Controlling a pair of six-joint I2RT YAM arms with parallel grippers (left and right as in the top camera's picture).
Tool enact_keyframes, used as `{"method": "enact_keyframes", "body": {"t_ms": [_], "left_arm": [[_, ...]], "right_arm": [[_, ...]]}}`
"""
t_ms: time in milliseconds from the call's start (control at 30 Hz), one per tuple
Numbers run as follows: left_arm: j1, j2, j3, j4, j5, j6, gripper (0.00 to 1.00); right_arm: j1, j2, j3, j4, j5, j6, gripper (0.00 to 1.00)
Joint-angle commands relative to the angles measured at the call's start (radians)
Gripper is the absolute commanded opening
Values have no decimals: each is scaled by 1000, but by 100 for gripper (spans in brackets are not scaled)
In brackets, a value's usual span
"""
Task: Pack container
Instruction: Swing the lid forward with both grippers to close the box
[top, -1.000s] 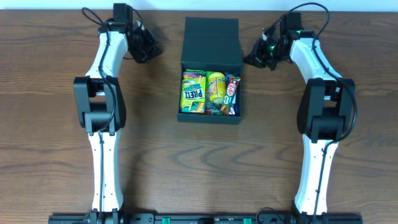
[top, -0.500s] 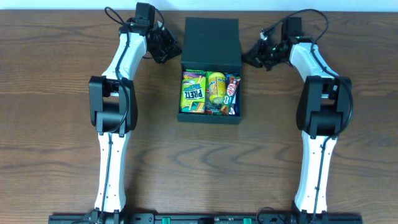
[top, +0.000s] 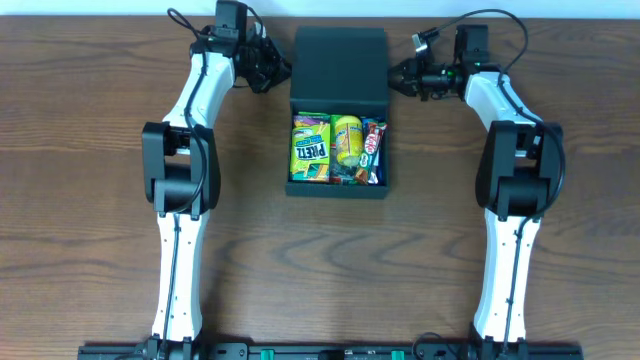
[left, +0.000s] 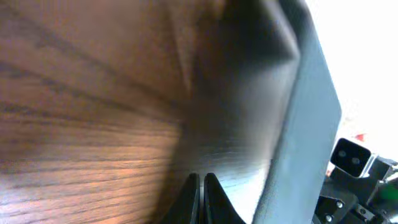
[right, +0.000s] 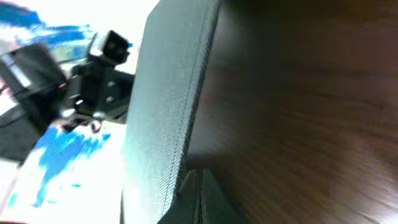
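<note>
The dark teal container (top: 296, 140) stands open at the table's middle, with a yellow-green Pretz packet (top: 311, 150), a yellow packet (top: 347, 138) and a red bar (top: 372, 145) inside. Its hinged lid (top: 340, 65) is folded back behind it. My left gripper (top: 281, 72) is shut, empty, low at the lid's left edge. In the left wrist view the shut left gripper (left: 200, 177) points along the tabletop beside the lid's edge (left: 305, 124). My right gripper (top: 396, 80) is shut and empty at the lid's right edge. In the right wrist view the shut right gripper (right: 199, 173) sits against the lid's side (right: 168, 106).
The wooden table (top: 90, 200) stretches to both sides of the box. Both arms reach from the front edge along the box's flanks, and their cables (top: 490, 20) loop near the back edge.
The left arm has swung right, bringing its gripper from well left of the lid up to its left edge. The right gripper has shifted left and up to the lid's right edge.
</note>
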Motion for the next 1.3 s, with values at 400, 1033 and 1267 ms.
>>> {"method": "enact_keyframes", "body": {"t_ms": [400,1033,1267], "left_arm": [[15,1,192,4,254,187,6],[12,-93,466,-553,-24,739,6],[12,-109,466,-581,-24,785,6]], "right_arm": [[-11,-120,7,53,-188,-21,2],[1,-258,7,-79,-185,-22,2],[23,-259,7,-191,-186,-22,2]]}}
